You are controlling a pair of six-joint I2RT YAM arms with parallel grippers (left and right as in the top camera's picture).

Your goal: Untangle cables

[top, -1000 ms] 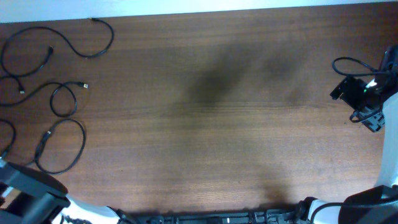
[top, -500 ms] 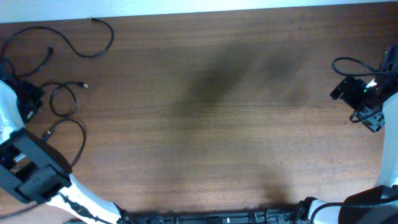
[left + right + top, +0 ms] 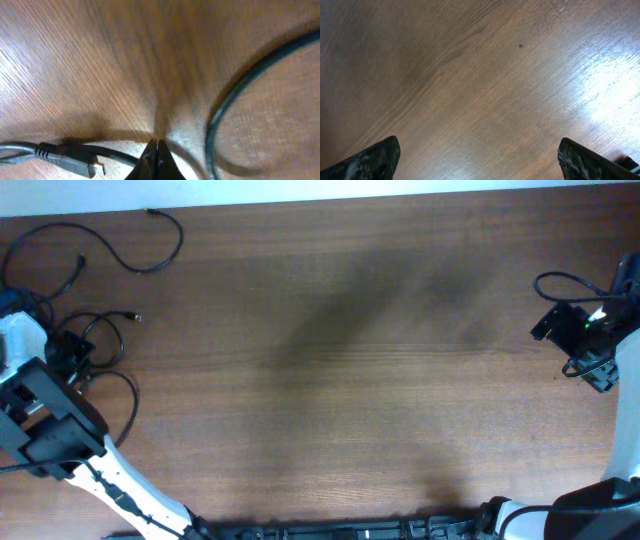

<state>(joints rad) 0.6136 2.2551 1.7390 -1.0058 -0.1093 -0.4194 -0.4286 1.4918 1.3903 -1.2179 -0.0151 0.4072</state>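
Fingers [image 3: 150, 165] of the left gripper [image 3: 158, 152] are pressed together, tips pointing down at the wood. One thin black cord runs right up to them, and it is not possible to tell whether it is pinched. The cables [image 3: 105, 340] lie in loose black curves and loops along the left edge of the table [image 3: 330, 380], toward its far left corner. A small plug [image 3: 80, 161] rests just left of the closed fingertips, and another cable bends in an arc to their right. The right gripper [image 3: 479, 150] hovers by the table's right edge, well apart from the cables, its fingers spread wide above the wood.
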